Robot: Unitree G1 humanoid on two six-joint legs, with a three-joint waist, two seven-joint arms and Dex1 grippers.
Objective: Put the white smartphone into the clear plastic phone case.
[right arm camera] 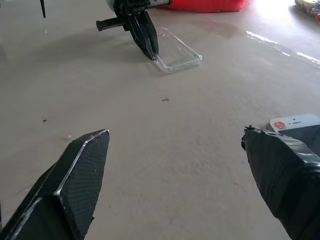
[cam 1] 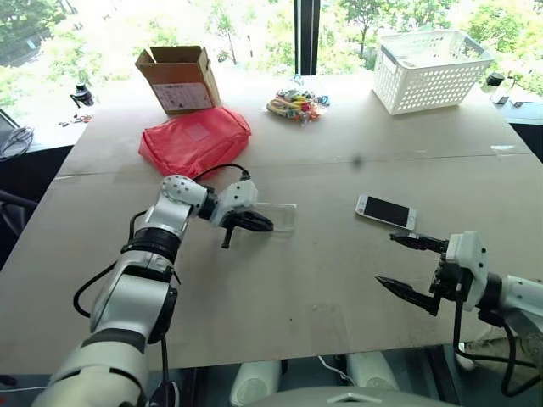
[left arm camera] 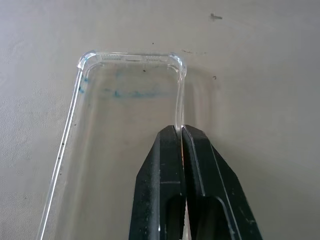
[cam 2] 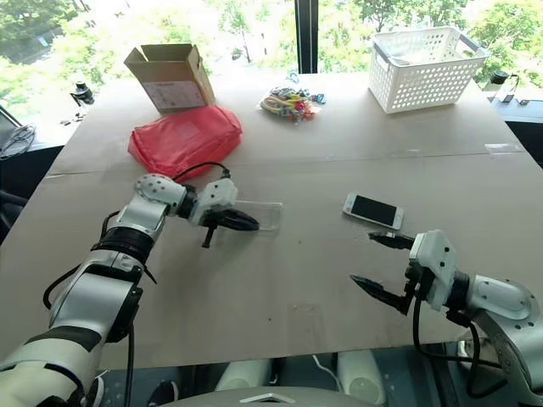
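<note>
The clear plastic phone case [cam 1: 282, 216] lies flat on the table, open side up, left of centre. My left gripper [cam 1: 260, 225] is shut on the case's long side wall, and in the left wrist view the two black fingers [left arm camera: 170, 170] pinch that thin rim [left arm camera: 178, 107] between them. The white smartphone [cam 1: 386, 211] lies screen up to the right, apart from the case. My right gripper [cam 1: 386, 259] hovers open just in front of the phone with nothing between its fingers; in the right wrist view the phone's corner [right arm camera: 295, 121] peeks past one fingertip.
At the back stand a white lattice basket [cam 1: 428, 68], an open cardboard box [cam 1: 180, 78] and a bundle of colourful bits [cam 1: 294, 104]. A red pouch [cam 1: 195, 140] lies just behind the left arm. The table's front edge [cam 1: 280, 354] runs in front of the grippers.
</note>
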